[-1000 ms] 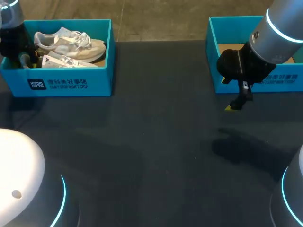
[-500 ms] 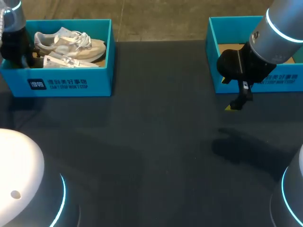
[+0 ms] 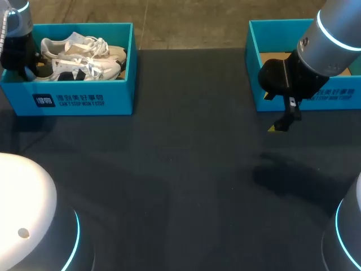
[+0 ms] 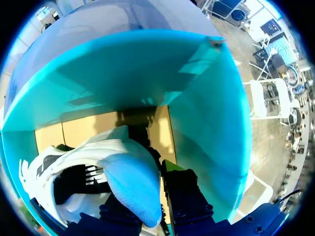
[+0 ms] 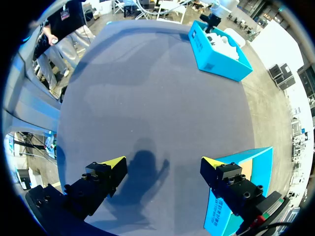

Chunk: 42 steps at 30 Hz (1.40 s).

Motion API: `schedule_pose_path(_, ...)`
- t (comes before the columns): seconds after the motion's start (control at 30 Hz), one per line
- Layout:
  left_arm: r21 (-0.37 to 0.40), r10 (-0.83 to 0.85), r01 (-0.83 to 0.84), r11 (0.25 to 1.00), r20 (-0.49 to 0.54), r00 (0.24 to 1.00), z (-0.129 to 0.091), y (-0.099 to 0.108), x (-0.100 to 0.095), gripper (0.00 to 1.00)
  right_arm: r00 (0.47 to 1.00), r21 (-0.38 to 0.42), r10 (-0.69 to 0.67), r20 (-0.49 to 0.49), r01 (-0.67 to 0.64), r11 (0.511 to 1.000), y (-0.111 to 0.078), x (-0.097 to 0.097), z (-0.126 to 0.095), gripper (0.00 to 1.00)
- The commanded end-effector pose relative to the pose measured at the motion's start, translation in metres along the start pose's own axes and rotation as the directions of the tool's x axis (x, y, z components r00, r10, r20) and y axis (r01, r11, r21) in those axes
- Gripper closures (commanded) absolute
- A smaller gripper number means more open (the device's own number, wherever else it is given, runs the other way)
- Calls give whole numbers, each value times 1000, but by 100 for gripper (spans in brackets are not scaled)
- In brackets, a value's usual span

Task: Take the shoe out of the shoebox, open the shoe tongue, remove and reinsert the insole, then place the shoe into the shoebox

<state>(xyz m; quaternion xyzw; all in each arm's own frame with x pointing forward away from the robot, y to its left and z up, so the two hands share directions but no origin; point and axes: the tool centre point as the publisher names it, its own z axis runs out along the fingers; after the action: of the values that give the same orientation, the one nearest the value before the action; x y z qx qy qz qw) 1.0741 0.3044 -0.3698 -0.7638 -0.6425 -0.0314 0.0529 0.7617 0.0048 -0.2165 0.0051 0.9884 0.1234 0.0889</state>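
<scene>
Two white sneakers lie in the blue shoebox (image 3: 84,100) at the table's far left. The nearer shoe (image 3: 84,68) is tipped on its side with dark stripes showing; the other shoe (image 3: 79,46) rests behind it. My left gripper (image 3: 34,63) is down inside the box's left end. In the left wrist view the left gripper (image 4: 147,209) is shut on that shoe's heel (image 4: 130,182), with the blue lining pinched between its dark fingers (image 4: 182,194). My right gripper (image 3: 280,126) (image 5: 164,164) hangs open and empty over the table in front of the second box.
A second blue box (image 3: 307,100) (image 5: 231,216) stands at the far right with a brown cardboard floor showing. The dark tabletop (image 3: 186,169) stretches between the two boxes. The left shoebox (image 5: 216,51) is far ahead in the right wrist view.
The left gripper's fingers have closed on the nearer shoe's heel, and that shoe has turned up onto its side. The right arm has not moved.
</scene>
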Motion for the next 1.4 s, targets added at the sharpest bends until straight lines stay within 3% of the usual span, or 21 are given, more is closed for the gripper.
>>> schedule_pose_path(0.03, 17, 32, -32, 999, 3, 999, -22, -3, 5, 100, 1000, 2, 1, 1, -1, 1000, 1, 0, 1, 0)
schedule_pose_path(0.23, 67, 97, -99, 993, 37, 995, -46, -7, 12, 100, 1000, 2, 1, 1, -1, 1000, 1, 0, 1, 0)
schedule_pose_path(0.87, 97, 153, -155, 983, 24, 988, -128, -7, 31, 100, 1000, 2, 1, 1, -1, 1000, 1, 0, 1, 0)
schedule_pose_path(1.2, 38, 115, -114, 993, -13, 993, -153, -3, 29, 100, 1000, 2, 1, 1, -1, 1000, 1, 0, 1, 0)
schedule_pose_path(1.4, 38, 115, -114, 993, -13, 993, -153, -3, 29, 100, 1000, 2, 1, 1, -1, 1000, 1, 0, 1, 0)
